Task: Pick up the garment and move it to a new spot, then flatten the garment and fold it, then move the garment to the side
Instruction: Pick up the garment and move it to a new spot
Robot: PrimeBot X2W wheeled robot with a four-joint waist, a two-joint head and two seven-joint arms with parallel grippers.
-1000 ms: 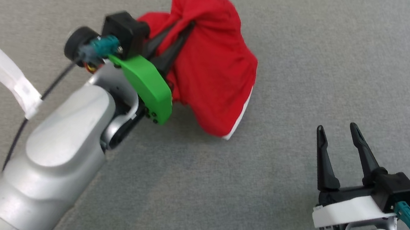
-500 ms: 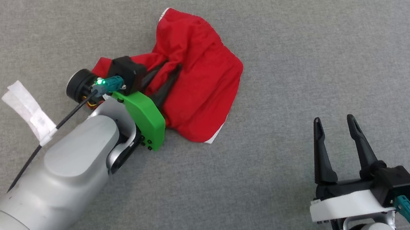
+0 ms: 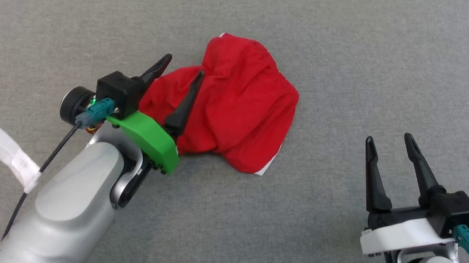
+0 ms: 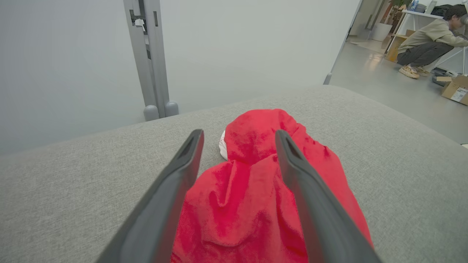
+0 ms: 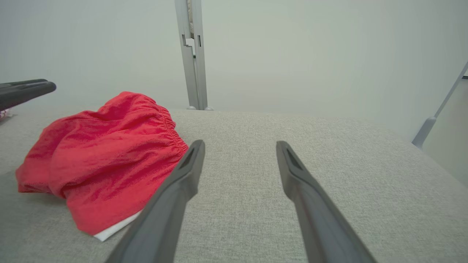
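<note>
Red garment (image 3: 239, 104): crumpled heap, mid grey fabric surface (image 3: 369, 54). Left pincer (image 3: 183, 65): wide, holding nothing, fingers straddling heap's left edge; nearer arm. Right pincer (image 3: 388, 139): wide, empty, well apart at near right. Heap bulk lies right of left pincer.

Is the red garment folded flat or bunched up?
Bunched up. The red garment lies in a rumpled, creased heap on the grey cushion, with white trim poking out at one edge.
</note>
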